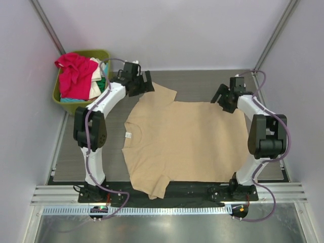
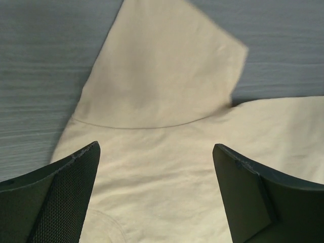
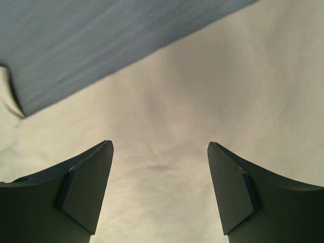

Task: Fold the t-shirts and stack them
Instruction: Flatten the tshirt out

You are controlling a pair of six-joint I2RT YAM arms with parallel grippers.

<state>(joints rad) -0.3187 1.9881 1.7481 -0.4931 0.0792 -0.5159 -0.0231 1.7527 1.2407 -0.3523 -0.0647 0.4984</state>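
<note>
shirt [image 1: 182, 142] on table [image 1: 202, 83]; basket [image 1: 68, 104] behind left

The top camera looks down from above and behind my bases, taking in the whole table [image 1: 202, 83], the tan t-shirt [image 1: 182, 142] and both my arms. My left wrist camera hangs close over the shirt's sleeve [image 2: 167, 66], looking out between my spread left fingers [image 2: 55, 197]; my right wrist camera, closer still, looks between my spread right fingers [image 3: 81, 192] at its edge. All three share that shirt and the tabletop.
</note>
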